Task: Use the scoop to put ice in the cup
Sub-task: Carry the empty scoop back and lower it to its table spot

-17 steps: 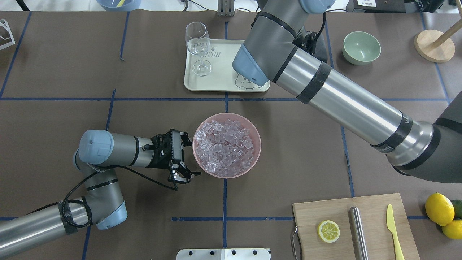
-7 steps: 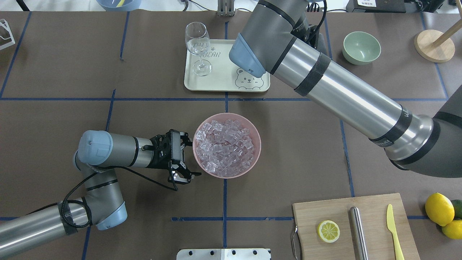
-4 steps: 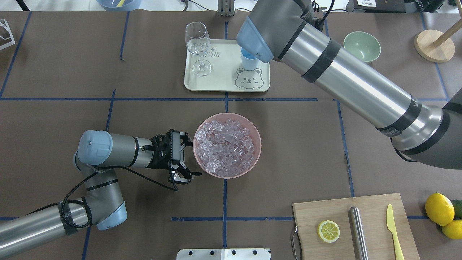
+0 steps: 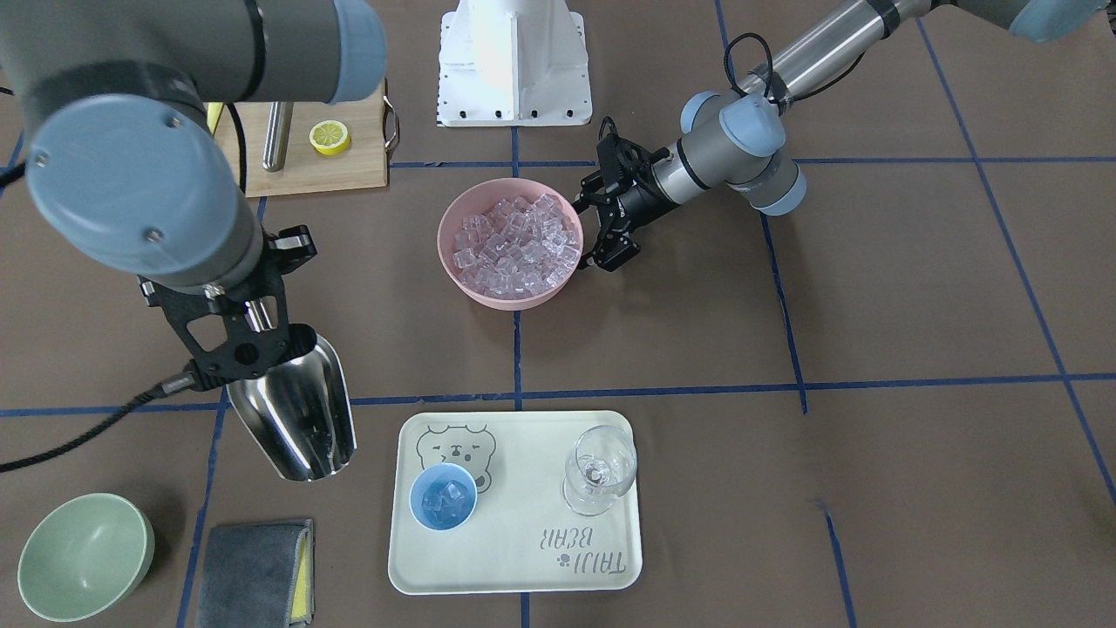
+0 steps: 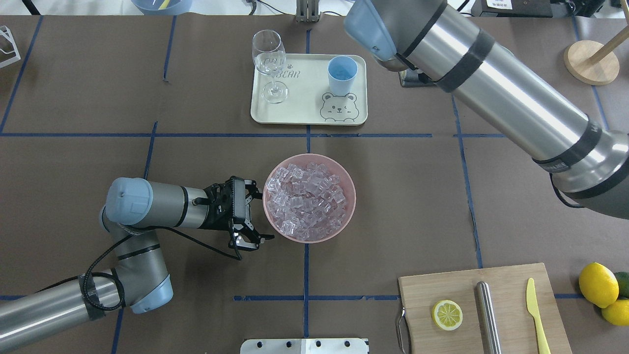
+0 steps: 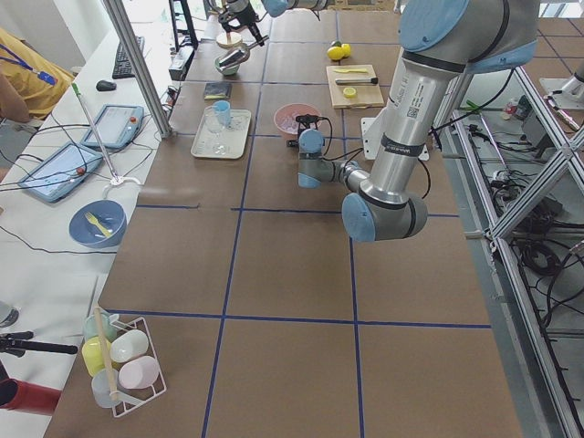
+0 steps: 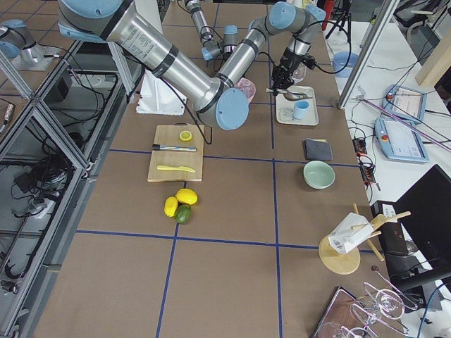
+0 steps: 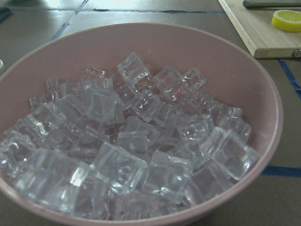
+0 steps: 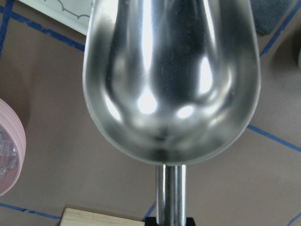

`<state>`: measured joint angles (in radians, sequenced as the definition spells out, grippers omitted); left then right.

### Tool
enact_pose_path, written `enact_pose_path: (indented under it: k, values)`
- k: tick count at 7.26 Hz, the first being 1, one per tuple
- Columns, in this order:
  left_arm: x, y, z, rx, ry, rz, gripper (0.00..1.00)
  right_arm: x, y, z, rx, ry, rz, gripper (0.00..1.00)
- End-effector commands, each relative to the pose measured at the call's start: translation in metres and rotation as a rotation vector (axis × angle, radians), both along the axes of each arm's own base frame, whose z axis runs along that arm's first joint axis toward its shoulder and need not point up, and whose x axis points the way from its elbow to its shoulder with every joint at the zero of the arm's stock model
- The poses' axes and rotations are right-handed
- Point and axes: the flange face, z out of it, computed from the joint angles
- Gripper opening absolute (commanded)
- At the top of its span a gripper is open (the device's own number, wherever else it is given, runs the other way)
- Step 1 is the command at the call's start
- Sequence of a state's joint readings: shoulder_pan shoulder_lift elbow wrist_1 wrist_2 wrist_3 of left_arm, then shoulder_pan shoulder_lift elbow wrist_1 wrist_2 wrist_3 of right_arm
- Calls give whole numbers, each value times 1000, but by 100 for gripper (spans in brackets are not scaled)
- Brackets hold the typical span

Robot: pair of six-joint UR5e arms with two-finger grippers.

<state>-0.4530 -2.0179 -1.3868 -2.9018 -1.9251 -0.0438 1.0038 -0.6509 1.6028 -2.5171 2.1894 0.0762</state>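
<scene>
Scoop [image 9: 171, 80] fills the view, shiny trough on top, handle running to the bottom edge. Brown surface [image 9: 61, 117] beneath, blue tape lines. Pink bowl [image 9: 18, 141] with ice [image 9: 3, 160] at left edge, tray [image 9: 61, 12] corner top left.

The scoop [image 9: 171, 80] gleams as polished steel; the ice [image 8: 136, 141] looks glassy.

A round pink plastic bowl [image 4: 513, 300] sits mid-table. Toward the far edge in the overhead view lies a cream rectangular tray with a bear drawing [image 5: 300, 105], and a clear stemmed glass [image 5: 271, 65] stands upright on it. To its right are a pale green bowl [image 4: 83, 556] and a folded grey cloth [image 4: 253, 573]. By the near edge, a wooden cutting board [image 5: 511, 294] carries a lemon half [image 5: 447, 314], a steel cylinder [image 5: 488, 317] and a yellow knife [image 5: 535, 314].
</scene>
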Motion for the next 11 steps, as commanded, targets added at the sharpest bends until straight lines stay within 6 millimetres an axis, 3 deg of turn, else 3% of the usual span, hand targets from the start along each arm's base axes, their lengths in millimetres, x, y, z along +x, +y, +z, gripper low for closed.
enact_pose_path:
  k: [1, 2, 3, 4, 6, 7, 9, 11]
  values:
    - [-1, 1, 0, -9, 9, 1, 100, 57, 75, 48, 27, -42, 55, 0]
    - [-2, 1, 0, -5, 17, 1, 100, 87, 124, 88, 6, -29, 94, 0]
    - [-2, 1, 0, -7, 16, 1, 100, 102, 148, 109, -32, -9, 143, 0]
    - [-2, 1, 0, -7, 16, 1, 100, 108, 162, 141, -50, -2, 164, 0]
    - [-1, 2, -1, -6, 18, 2, 100, 120, 191, 236, -20, -63, 209, 0]
    - [-1, 2, -1, -6, 18, 2, 100, 120, 200, 263, -9, -97, 270, 0]
    - [0, 3, -2, -5, 20, 4, 100, 83, 233, 276, -80, -94, 345, 0]
    - [-1, 3, -1, -6, 19, 4, 100, 39, 248, 294, -108, -110, 383, 0]
